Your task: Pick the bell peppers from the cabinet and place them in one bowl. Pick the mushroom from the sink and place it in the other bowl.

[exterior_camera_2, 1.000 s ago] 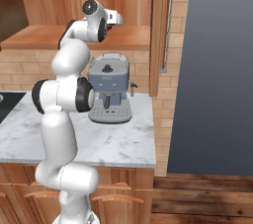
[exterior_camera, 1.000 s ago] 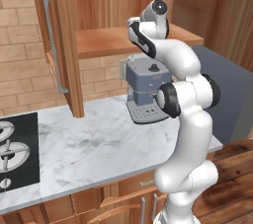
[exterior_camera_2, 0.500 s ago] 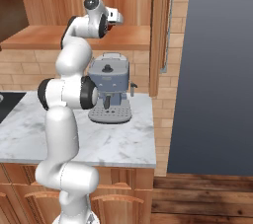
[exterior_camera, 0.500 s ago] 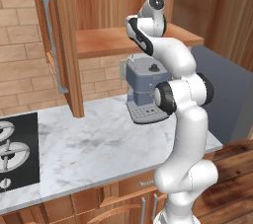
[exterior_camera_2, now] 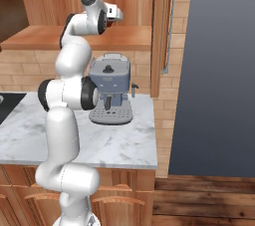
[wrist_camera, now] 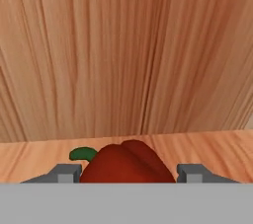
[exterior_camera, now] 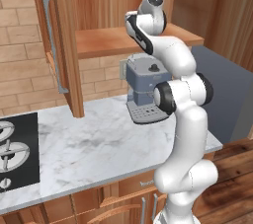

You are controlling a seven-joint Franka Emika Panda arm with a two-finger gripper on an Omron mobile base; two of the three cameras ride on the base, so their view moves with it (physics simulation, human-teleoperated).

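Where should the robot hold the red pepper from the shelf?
Probably across its round middle, coming straight in from the cabinet's open front. The bell pepper is held just above the shelf, its stem pointing sideways, and the hand already has a finger on each side.

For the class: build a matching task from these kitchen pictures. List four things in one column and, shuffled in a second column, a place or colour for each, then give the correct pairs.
Things
1. bell pepper
2. coffee machine
3. cabinet door
4. stovetop

Descriptions
A. black, at the counter's left edge in the left base view
B. red, between the gripper's fingertips, above the cabinet shelf
C. swung open, with a long grey bar handle
D. blue-grey, standing on the marble counter under the shelf

Pairs: 1-B, 2-D, 3-C, 4-A
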